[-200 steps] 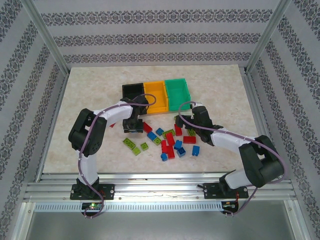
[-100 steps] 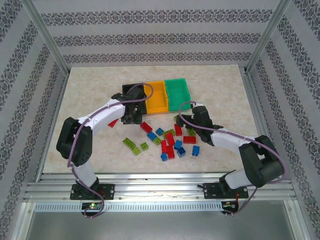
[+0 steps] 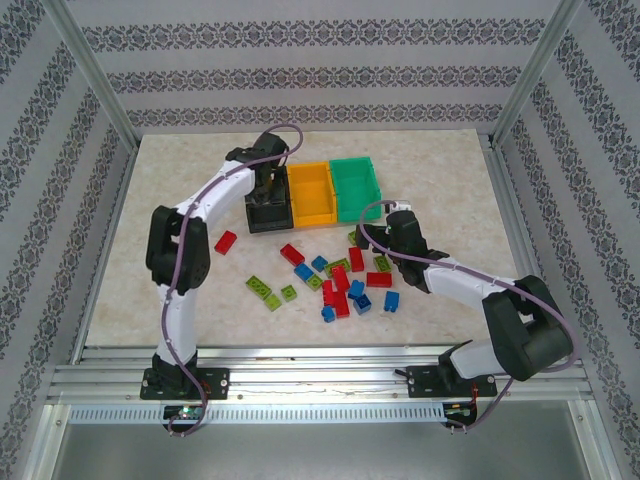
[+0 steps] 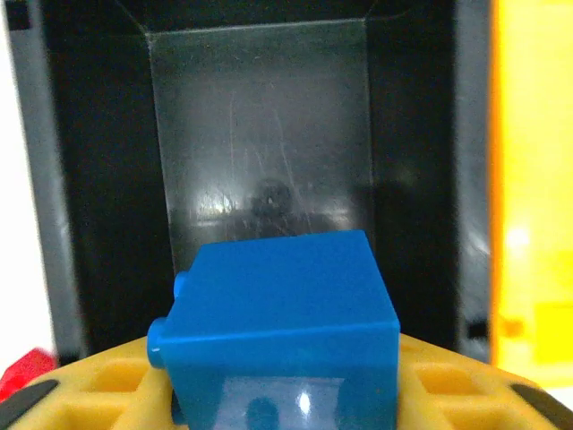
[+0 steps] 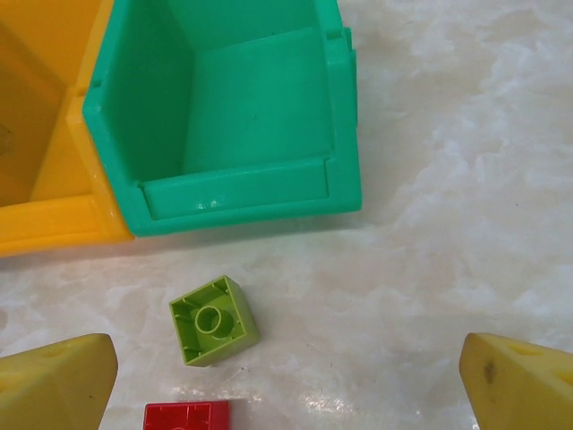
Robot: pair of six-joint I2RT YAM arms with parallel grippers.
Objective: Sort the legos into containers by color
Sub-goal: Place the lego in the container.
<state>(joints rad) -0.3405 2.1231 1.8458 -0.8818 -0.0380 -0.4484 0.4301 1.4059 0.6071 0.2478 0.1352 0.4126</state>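
Observation:
My left gripper (image 3: pixel 268 188) hangs over the black bin (image 3: pixel 266 217) and is shut on a blue brick (image 4: pixel 277 305), which sits between its yellow fingers (image 4: pixel 89 394). Below the brick lies the black bin's bare floor (image 4: pixel 260 134). The orange-yellow bin (image 3: pixel 312 190) and the green bin (image 3: pixel 357 183) stand in a row to its right. My right gripper (image 5: pixel 286 394) is open, low over the table in front of the green bin (image 5: pixel 224 116). An upside-down lime brick (image 5: pixel 215 320) lies between its fingers and the bin. Red, blue and lime legos (image 3: pixel 340 280) are scattered mid-table.
A lone red brick (image 3: pixel 226 241) lies left of the pile, and lime bricks (image 3: pixel 262 290) sit at its near left. A red brick (image 5: pixel 186 417) lies just below the lime one. Metal frame posts and patterned walls enclose the table (image 3: pixel 450 190).
My left arm has swung from the pile's left edge up and back to the black bin, carrying the blue brick. The right arm has barely moved.

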